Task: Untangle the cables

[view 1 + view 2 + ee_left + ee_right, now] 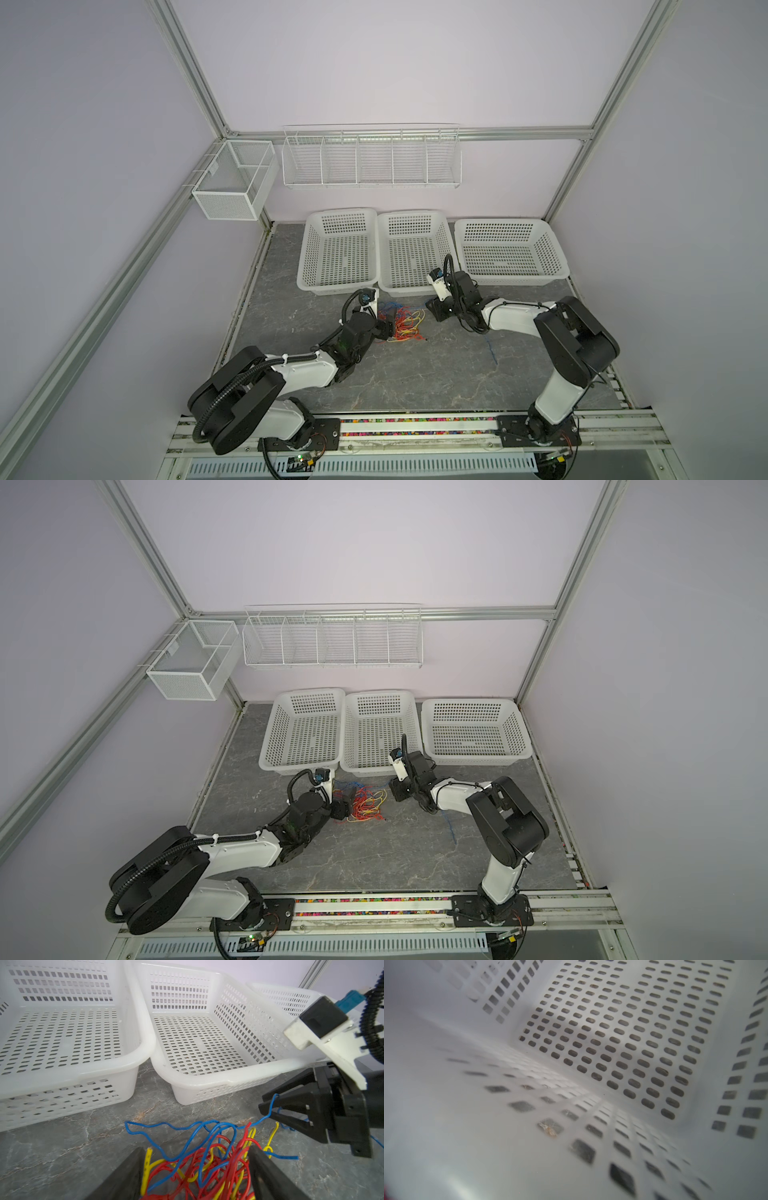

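Three white plastic baskets stand side by side along the 12 o'clock edge: glossy moulded tubs with rolled rims, slotted floors and square-holed walls. Above them on the pale lilac wall hangs a white wire rack split into five bays, and at 10 o'clock a white mesh box hooks onto the ribbed aluminium frame. Down on the table, dark grey, matt and veined like marble, the cables lie in a loose knot at 6 o'clock from the middle basket, near it but not touching. They're thin, smooth-sheathed wires, mostly red, with yellow and blue loops springing out. At 9 o'clock of the knot sits the left gripper, its black fingers spread wide with the red and yellow heap between them. At 2 o'clock of the knot is the right gripper, whose black wedge-shaped jaws are drawn close with one blue strand threaded across the tips. Whether that strand is pinched tight, I can't tell. A stray blue wire trails across the table at 4 o'clock from the knot. The right wrist view is all blurred, perforated white plastic. Along the 6 o'clock rail runs a strip of multicoloured specks.
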Robot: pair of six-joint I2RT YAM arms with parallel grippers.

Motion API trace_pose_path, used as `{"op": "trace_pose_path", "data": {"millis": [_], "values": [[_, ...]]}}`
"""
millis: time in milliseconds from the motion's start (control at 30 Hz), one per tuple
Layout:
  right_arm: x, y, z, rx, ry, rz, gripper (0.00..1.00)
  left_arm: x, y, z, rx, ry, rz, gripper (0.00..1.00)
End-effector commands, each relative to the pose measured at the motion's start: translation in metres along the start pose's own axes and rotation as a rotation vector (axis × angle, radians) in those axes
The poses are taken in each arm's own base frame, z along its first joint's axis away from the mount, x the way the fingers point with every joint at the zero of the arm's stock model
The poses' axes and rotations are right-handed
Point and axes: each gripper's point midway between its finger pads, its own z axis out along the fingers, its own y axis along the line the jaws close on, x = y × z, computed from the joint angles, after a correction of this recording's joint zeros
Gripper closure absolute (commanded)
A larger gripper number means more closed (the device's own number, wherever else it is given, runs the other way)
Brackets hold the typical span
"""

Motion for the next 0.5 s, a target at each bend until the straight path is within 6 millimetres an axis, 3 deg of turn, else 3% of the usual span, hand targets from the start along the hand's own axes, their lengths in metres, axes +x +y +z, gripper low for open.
{"op": "trace_pose_path", "data": {"millis": [0, 133, 467], "values": [[-0.007, 0.013, -0.003, -0.04, -0.044, -0.043, 0.83, 0.0, 0.005, -0.002, -0.018, -0.003, -0.017, 0.23], [-0.012, 0.03, -0.014, -0.06, -0.054, -0.096, 0.94, -0.004, 0.005, -0.004, -0.019, -0.014, -0.019, 0.23], [-0.036, 0.054, -0.06, -0.03, -0.134, -0.183, 0.94, -0.036, 0.015, -0.031, -0.065, -0.095, -0.03, 0.23]]}}
